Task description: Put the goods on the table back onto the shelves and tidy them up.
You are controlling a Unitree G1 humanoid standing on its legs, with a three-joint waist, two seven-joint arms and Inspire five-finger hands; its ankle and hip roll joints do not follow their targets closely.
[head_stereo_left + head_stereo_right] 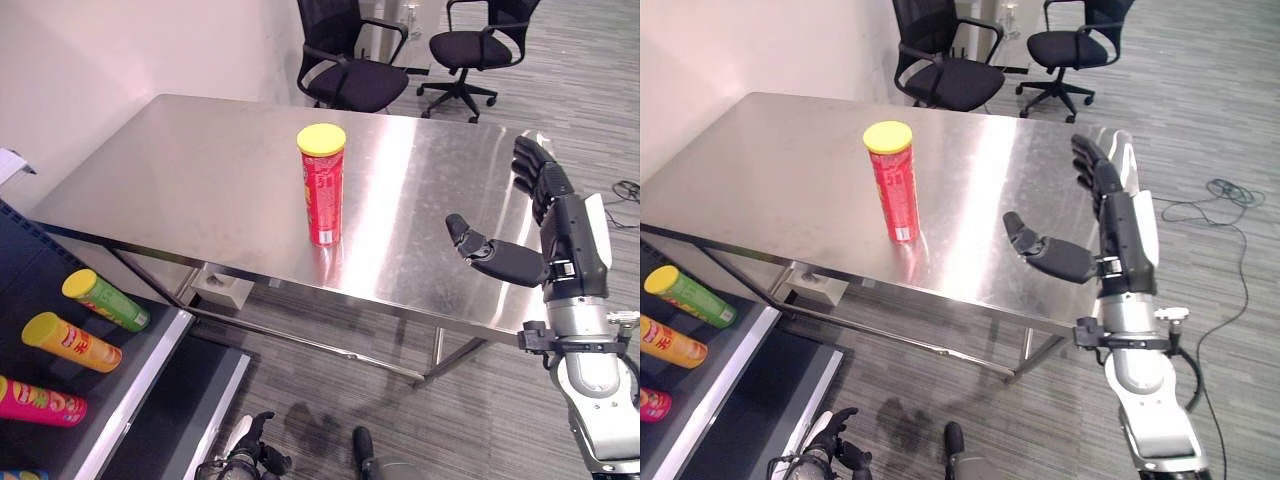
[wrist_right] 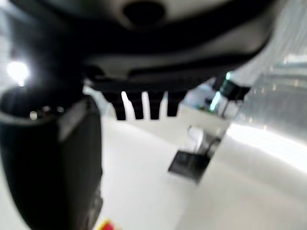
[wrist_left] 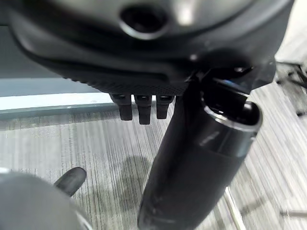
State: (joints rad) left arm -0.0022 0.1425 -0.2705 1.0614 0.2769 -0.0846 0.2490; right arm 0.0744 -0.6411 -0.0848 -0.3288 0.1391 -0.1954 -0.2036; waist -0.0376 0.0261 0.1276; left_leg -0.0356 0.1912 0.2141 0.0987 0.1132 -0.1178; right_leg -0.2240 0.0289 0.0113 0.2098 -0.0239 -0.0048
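1. The can (image 1: 321, 185) stands upright near the table's (image 1: 180, 170) front edge, midway along.
2. My right hand (image 1: 535, 235) hovers open and empty by the right edge, well apart from it.
3. I'd wrap it mid-height, probably squarely, keeping it upright.

Place: I read this as an office | grey carpet floor (image 1: 560, 60) | two black swivel chairs (image 1: 350, 60) | stainless steel table (image 1: 180, 170) | dark shelves (image 1: 30, 300) holding snack cans (image 1: 105, 300)
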